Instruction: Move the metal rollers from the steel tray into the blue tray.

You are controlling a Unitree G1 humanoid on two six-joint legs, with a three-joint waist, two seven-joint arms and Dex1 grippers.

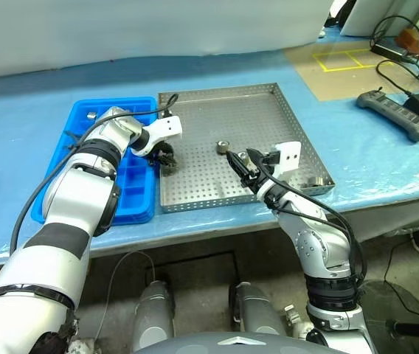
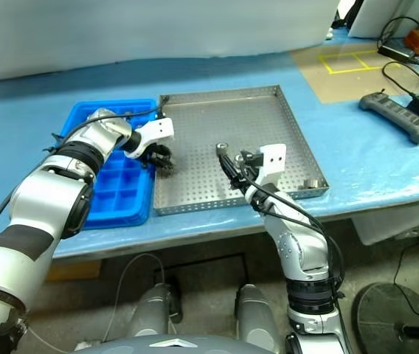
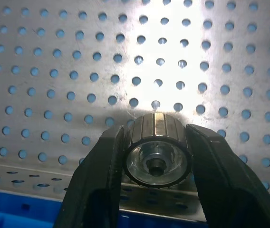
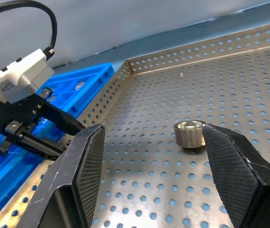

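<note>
one roller [image 3: 157, 151] clamped between left gripper [image 1: 167, 157] fingers, above steel tray [image 1: 268, 92] left edge, frame centre-left, beside blue tray [image 1: 137, 209]. right gripper [image 4: 149, 156] held open; second roller [image 4: 189, 134] lying frame centre.

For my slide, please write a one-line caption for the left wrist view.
Left gripper fingers clamp a ribbed metal roller above the perforated steel tray.

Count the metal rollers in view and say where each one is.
5 visible: one roller gripped in the left claw, two loose mid steel tray, one at that tray's right wall, one in the blue tray. Others may be hidden.
</note>
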